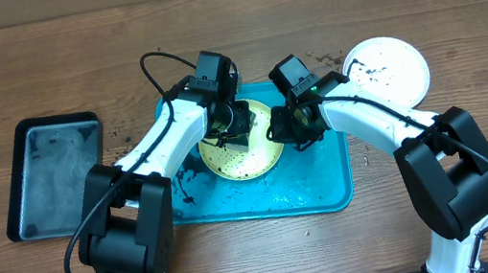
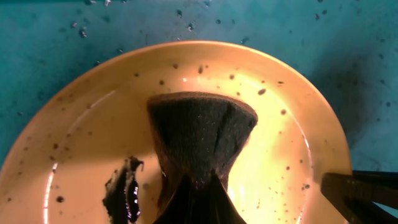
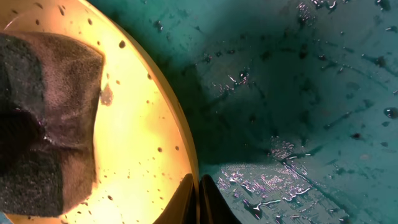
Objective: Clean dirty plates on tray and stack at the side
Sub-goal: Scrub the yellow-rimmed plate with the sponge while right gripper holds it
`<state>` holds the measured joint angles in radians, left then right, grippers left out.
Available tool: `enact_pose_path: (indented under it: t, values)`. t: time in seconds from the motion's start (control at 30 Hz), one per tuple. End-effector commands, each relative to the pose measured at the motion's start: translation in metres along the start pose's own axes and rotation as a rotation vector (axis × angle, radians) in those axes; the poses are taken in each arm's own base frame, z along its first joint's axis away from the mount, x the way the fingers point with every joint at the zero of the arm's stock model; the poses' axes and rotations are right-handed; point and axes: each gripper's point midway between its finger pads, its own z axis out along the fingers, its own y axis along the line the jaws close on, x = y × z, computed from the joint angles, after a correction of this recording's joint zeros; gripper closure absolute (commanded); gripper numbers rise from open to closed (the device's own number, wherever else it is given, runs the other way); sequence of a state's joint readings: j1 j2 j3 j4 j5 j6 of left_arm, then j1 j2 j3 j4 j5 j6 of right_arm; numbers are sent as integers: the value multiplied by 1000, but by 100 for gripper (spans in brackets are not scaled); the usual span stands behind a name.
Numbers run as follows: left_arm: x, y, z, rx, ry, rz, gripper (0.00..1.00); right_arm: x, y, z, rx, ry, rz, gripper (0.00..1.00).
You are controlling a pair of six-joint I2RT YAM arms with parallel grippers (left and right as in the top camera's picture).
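A yellow-green plate [image 1: 249, 160] with a speckled inside lies on the wet turquoise tray [image 1: 314, 184]. My left gripper [image 1: 229, 131] is shut on a dark sponge [image 2: 202, 130], pinching it at the waist over the middle of this plate [image 2: 280, 162]. Beside the sponge on the plate's floor is a black smear [image 2: 124, 190]. My right gripper [image 1: 277, 133] is shut on the plate's right rim [image 3: 186, 143], one finger inside it and one outside, as the right wrist view shows at the gripper [image 3: 198, 182]. A white speckled plate [image 1: 391, 68] sits on the table to the right of the tray.
A smaller black tray [image 1: 56, 174] lies on the wooden table to the left. Dark crumbs and water drops are scattered over the turquoise tray's floor [image 3: 298, 93] and on the table near the white plate. My right gripper's fingers [image 2: 367, 193] show at the left wrist view's lower right.
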<state>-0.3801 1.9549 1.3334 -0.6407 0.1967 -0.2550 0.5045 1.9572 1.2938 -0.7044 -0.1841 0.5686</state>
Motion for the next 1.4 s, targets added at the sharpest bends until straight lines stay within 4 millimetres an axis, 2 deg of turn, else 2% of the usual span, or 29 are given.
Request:
enact_pose_path:
  t: [0.0, 0.07, 0.2, 0.43, 0.53, 0.67, 0.77, 0.93, 1.03, 1.1, 1.13, 1.2, 1.3, 1.37]
  values:
    - [11, -20, 2, 97, 46, 5, 96, 1, 0, 1, -8, 8, 3, 96]
    - [13, -22, 2, 103, 57, -1, 96, 1, 0, 1, -7, 8, 3, 96]
    - [21, -16, 7, 70, 70, -22, 96, 1, 0, 1, -8, 8, 3, 96]
    - [38, 41, 28, -190, 18, -91, 96, 1, 0, 1, -8, 8, 3, 96]
    - [40, 66, 28, -321, -14, -87, 96, 2, 0, 1, -7, 9, 3, 96]
    - [32, 89, 17, -465, -66, -80, 96, 3, -1, 1, -3, 14, 5, 97]
    - [12, 98, 0, -556, -132, -77, 96, 3, -2, 1, -2, 15, 5, 96]
    - [-10, 84, -15, -523, -153, -78, 96, 4, -3, 1, 2, 21, 7, 96]
    - [-13, 63, -13, -419, -128, -76, 96, 4, -3, 1, 2, 20, 7, 96]
    - [-8, 35, -4, -252, -78, -69, 96, 4, -2, 1, 2, 20, 6, 96]
    - [1, 10, 1, -104, -25, -59, 96, 4, -2, 1, 2, 20, 7, 96]
    - [10, -15, 2, 38, 29, -61, 96, 5, -3, 1, 3, 22, 7, 96]
    - [23, -34, 3, 145, 84, -61, 96, 5, -3, 1, 3, 22, 7, 96]
    - [31, -32, 9, 132, 102, -59, 96, 4, -2, 1, 1, 20, 7, 96]
